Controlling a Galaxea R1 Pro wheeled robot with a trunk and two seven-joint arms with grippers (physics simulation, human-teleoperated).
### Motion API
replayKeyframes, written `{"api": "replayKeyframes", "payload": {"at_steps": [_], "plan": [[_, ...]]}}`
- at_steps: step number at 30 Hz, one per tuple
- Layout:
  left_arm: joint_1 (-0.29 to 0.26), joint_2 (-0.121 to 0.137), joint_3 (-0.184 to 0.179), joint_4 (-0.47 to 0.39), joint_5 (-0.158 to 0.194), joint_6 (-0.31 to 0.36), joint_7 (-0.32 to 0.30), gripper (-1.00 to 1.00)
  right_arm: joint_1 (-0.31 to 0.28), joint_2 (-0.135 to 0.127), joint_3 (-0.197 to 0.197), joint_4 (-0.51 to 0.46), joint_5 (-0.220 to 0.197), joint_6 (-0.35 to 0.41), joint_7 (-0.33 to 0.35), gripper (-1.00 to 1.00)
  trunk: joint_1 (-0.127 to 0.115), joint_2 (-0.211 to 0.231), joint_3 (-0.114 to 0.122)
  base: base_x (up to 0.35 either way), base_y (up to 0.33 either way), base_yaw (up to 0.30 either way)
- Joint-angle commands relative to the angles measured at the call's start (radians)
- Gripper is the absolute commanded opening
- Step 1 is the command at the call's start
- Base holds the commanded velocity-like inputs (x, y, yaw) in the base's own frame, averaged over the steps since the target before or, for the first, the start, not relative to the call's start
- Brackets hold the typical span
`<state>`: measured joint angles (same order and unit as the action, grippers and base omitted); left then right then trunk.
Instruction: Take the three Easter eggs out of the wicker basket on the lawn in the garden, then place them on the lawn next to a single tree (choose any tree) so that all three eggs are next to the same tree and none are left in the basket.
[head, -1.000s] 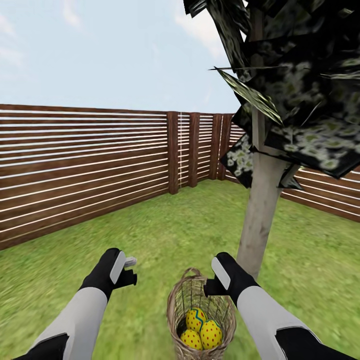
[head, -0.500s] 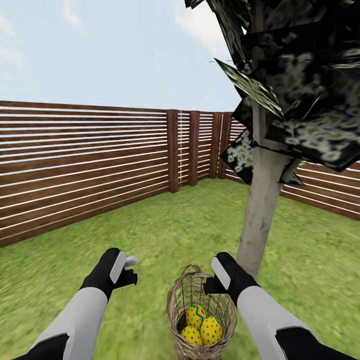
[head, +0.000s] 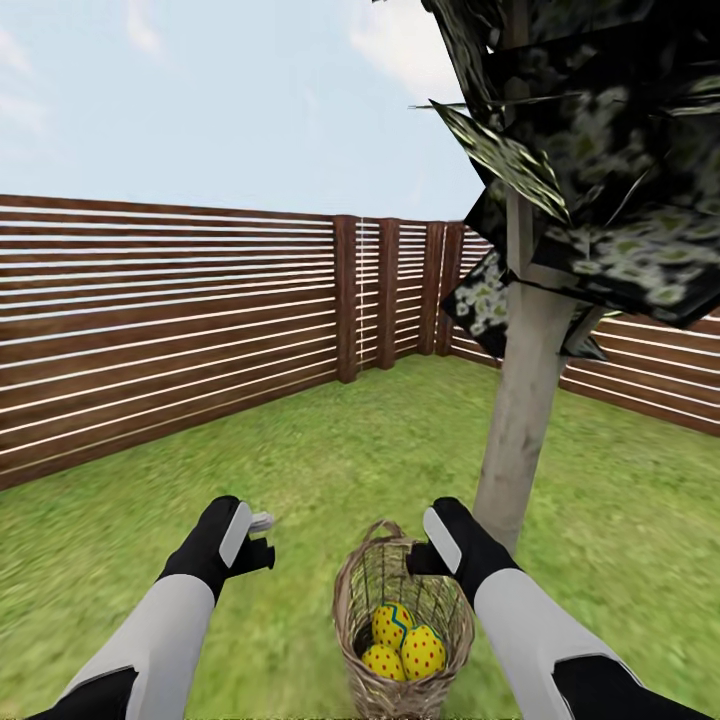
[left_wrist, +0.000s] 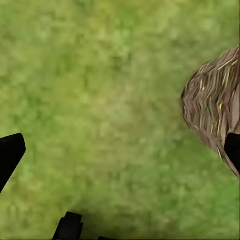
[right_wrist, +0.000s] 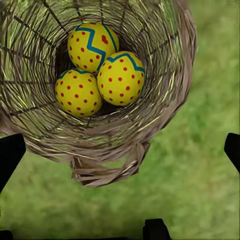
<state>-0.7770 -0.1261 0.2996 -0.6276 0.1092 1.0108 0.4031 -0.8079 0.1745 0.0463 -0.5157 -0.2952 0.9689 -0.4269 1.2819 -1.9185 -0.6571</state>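
The wicker basket (head: 400, 625) stands on the lawn (head: 300, 470) just in front of the tree (head: 520, 420), whose pale trunk rises behind it. Three yellow Easter eggs lie inside. All have blue zigzag bands (right_wrist: 92, 45) (right_wrist: 121, 77) and red dots (right_wrist: 78, 92). My right gripper (head: 417, 563) hovers open above the basket's near rim and handle loop (right_wrist: 107, 170), with nothing held. My left gripper (head: 262, 540) is open over bare grass to the left of the basket (left_wrist: 215, 115), also holding nothing.
A dark brown slatted fence (head: 170, 330) encloses the garden at the left and back, with a corner post (head: 345, 300). The tree's dark jagged crown (head: 600, 150) hangs overhead at the right. Open grass lies around the trunk and to the left.
The whole head view has shifted slightly, so the basket and tree sit a little higher. Both arms hold the same pose, and the eggs still lie in the basket.
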Motion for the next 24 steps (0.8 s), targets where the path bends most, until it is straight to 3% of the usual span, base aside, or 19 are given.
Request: {"api": "replayKeyframes", "payload": {"at_steps": [1, 11, 19, 24], "plan": [[-0.001, -0.001, 0.004, -0.001, 0.010, 0.002, 0.010, 1.00, -0.001, 0.000, 0.003, -0.016, -0.010, 0.004, -0.010, 1.00, 0.004, -0.008, -0.004, 0.000, 0.000, 0.000], [-0.001, 0.002, 0.004, -0.001, 0.010, 0.002, 0.010, 1.00, -0.001, 0.000, 0.018, -0.135, -0.009, 0.014, -0.011, 1.00, 0.042, -0.078, -0.036, 0.000, 0.000, 0.000], [-0.001, 0.002, 0.004, -0.001, 0.010, 0.002, 0.010, 1.00, -0.001, 0.000, 0.170, -0.221, -0.012, 0.006, -0.010, 1.00, 0.073, -0.134, -0.061, 0.000, 0.000, 0.000], [-0.001, 0.002, 0.004, -0.001, 0.010, 0.002, 0.010, 1.00, -0.001, 0.000, 0.195, -0.228, -0.013, 0.004, -0.010, 1.00, 0.092, -0.169, -0.076, 0.000, 0.000, 0.102]]}}
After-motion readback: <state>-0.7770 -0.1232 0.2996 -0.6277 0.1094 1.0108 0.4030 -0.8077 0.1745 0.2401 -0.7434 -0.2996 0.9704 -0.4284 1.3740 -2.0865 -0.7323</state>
